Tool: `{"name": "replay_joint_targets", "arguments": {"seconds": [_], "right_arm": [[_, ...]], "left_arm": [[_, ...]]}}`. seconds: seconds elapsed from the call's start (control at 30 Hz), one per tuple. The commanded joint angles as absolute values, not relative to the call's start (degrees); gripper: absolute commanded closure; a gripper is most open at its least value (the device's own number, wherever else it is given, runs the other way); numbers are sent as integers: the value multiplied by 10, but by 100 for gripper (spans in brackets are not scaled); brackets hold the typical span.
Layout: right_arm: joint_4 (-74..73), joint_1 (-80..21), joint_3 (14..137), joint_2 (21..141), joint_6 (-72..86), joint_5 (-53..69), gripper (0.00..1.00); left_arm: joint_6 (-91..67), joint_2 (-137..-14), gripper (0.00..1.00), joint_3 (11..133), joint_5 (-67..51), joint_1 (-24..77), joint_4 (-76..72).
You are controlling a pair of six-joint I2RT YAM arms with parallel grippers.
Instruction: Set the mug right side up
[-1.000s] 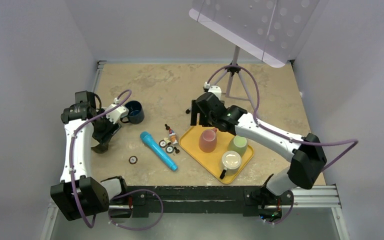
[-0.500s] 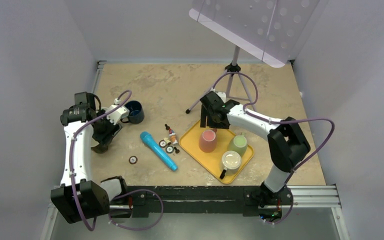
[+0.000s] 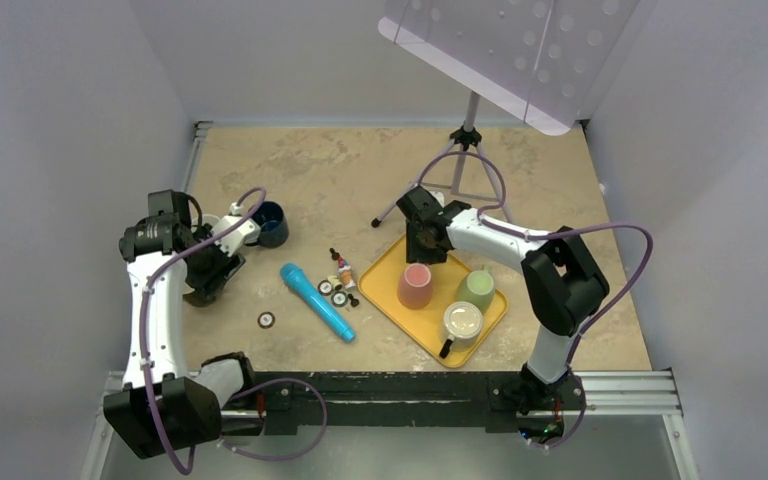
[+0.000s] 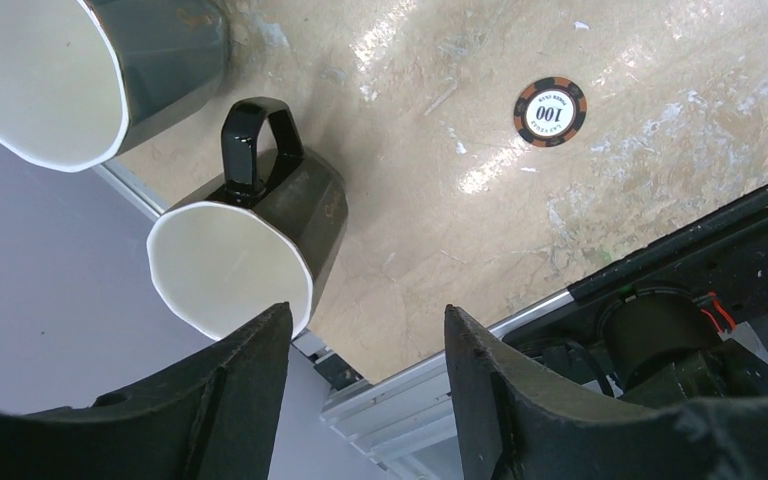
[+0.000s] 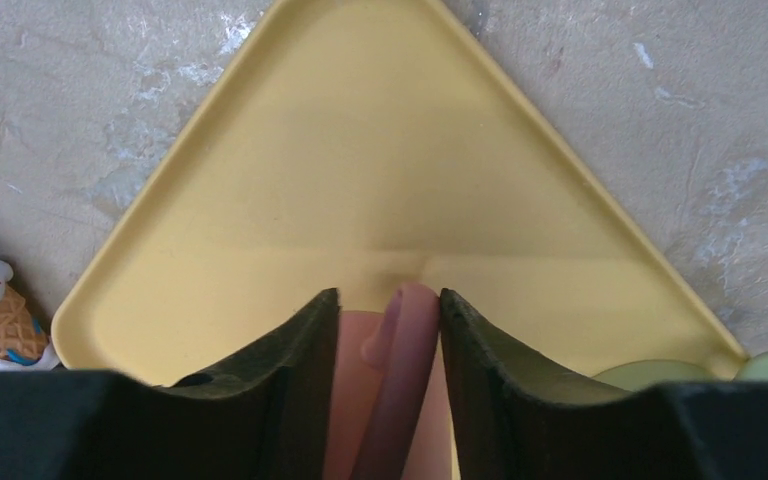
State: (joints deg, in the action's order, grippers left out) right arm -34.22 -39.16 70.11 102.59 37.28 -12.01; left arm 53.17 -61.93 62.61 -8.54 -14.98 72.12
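Observation:
A pink mug [image 3: 415, 284] stands upside down on the yellow tray [image 3: 388, 292]. My right gripper [image 3: 426, 243] hangs over the mug's far side. In the right wrist view its jaws straddle the mug's handle [image 5: 405, 380]: the right finger touches it and a gap shows beside the left finger, so this gripper [image 5: 390, 296] is still open. My left gripper [image 4: 368, 312] is open and holds nothing, just past a dark mug [image 4: 250, 250] that stands upright near the table's left edge.
The tray also holds a green mug [image 3: 476, 290] and a cream-lined mug [image 3: 462, 322]. A dark blue mug [image 3: 268, 224], a blue microphone [image 3: 317, 301], small toys [image 3: 341, 279] and a poker chip [image 3: 266, 320] lie to the left. A tripod [image 3: 465, 150] stands behind.
My right arm swung in and came down over the pink mug, and its jaws narrowed around the handle. The left arm shifted only slightly.

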Motion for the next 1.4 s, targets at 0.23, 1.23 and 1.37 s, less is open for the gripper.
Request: {"name": "replay_joint_targets", "arguments": {"seconds": [0.23,1.23,1.37], "right_arm": [[-333,-406,724,1009,331,-86,100],[-95,-433,619,759,291,-115,100],[-72,-433,606,729,291,-97,100]], "left_arm": [[529,-579,37,657,-153,-144,778],[292,-670,28,822,-555,86,748],[256,-691,27,813,-578,135,703]]}}
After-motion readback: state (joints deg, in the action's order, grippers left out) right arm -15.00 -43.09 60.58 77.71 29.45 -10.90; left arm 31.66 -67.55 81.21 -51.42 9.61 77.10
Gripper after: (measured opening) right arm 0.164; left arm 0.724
